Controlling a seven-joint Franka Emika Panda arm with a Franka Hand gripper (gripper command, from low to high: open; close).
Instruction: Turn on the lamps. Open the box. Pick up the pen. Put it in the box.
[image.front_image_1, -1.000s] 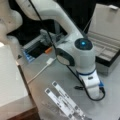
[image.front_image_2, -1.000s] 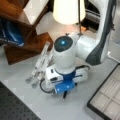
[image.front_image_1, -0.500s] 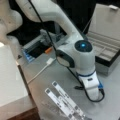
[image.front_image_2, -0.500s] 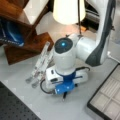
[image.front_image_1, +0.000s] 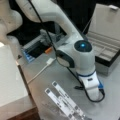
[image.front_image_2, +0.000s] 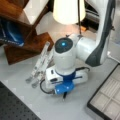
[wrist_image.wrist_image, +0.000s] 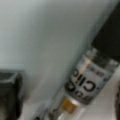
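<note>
Grey matte table (image.front_image_1: 50, 72) | box (image.front_image_1: 106, 37) open | claw (image.front_image_2: 63, 94) low, grip unclear

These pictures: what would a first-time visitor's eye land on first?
The big white robot arm bent low over the grey table, its end effector down at the surface. Behind it, at a front view's top, glows a lit lamp. At a front view's right, the box stands open, while the wrist view shows the pen close up.
</note>
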